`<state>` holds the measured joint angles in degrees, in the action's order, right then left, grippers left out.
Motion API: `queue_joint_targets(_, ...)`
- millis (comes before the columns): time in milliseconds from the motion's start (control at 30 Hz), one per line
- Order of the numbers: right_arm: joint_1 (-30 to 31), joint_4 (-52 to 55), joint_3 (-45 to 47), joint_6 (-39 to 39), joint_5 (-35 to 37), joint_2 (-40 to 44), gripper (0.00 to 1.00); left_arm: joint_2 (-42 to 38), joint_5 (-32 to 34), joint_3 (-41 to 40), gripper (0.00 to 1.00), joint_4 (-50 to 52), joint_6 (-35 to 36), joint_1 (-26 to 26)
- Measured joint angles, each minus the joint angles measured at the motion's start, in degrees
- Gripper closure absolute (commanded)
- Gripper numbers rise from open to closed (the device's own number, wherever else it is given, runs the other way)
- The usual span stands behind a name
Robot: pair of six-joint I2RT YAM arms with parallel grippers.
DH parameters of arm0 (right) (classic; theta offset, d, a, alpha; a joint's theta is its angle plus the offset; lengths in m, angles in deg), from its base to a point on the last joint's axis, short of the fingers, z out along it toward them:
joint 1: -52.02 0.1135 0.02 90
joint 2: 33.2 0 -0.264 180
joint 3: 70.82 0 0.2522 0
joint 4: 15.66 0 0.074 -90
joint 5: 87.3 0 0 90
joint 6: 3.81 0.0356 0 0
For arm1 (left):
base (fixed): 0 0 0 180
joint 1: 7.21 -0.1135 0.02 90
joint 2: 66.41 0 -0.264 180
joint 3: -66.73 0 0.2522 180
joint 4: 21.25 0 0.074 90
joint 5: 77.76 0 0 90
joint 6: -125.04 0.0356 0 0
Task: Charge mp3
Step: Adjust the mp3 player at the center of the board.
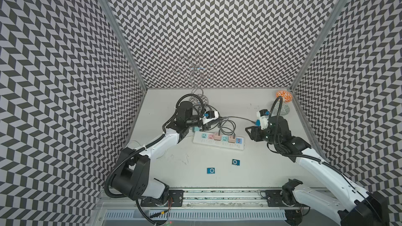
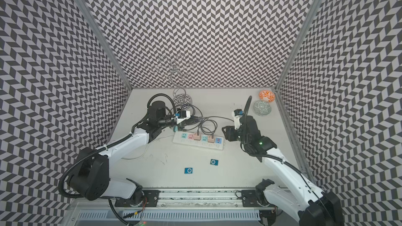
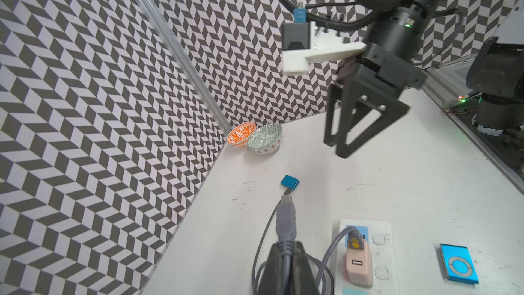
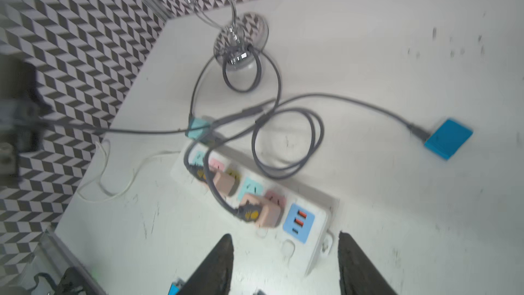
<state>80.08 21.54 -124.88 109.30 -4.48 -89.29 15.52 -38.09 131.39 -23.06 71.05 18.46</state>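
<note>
Clamping a free grey plug [image 3: 286, 219] in the left gripper [image 3: 286, 246], tip forward, presumably for insertion. Holding the right gripper [image 4: 284, 236] spread and empty, free to fetch. Already cabled nearby: one mp3 [image 4: 448, 139]. Waiting flat at the tabletop [image 1: 272, 170] front: second mp3 [image 1: 211, 170], third mp3 [image 1: 235, 162].

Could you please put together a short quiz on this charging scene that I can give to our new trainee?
1. How many pink adapters are plugged into the power strip?
2. The left end effector is shut on which thing? A: a grey cable. B: a pink adapter. C: the power strip.
3. True or false: the right end effector grips the power strip.

Key
1. Two.
2. A.
3. False: its jaws stand apart with nothing between them.
</note>
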Motion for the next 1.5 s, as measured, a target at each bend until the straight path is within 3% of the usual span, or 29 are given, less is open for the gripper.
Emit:
queue_joint_targets(233, 11.04, 6.19, 7.19, 14.1, 7.34, 4.96, 0.35, -2.89, 5.31, -2.38, 1.0, -1.64, -4.68, 0.0)
queue_joint_targets(400, 22.86, 5.84, 10.69, 25.7, 12.13, 4.96, 0.34, -4.04, 9.01, -3.1, 1.0, -2.36, -7.34, 0.0)
queue_joint_targets(567, 33.0, 3.19, 11.06, 33.79, 16.96, -4.04, 0.32, -4.28, 12.31, -3.13, 1.0, -2.45, -9.49, 0.0)
queue_joint_targets(767, 38.16, 0.09, 10.47, 39.36, 19.89, -13.92, 0.32, -4.85, 14.21, -3.3, 1.0, -2.62, -10.69, 0.0)
queue_joint_targets(1100, 38.32, -2.23, 4.48, 38.69, 23.45, -23.41, 0.38, -5.64, 15.39, -3.65, 1.0, -2.8, -11.43, 0.02)
queue_joint_targets(1500, 36.85, -7.28, 3.17, 22.12, 22.05, -26.08, 0.42, -5.64, 16.26, -3.65, 1.0, -2.8, -11.19, 0.02)
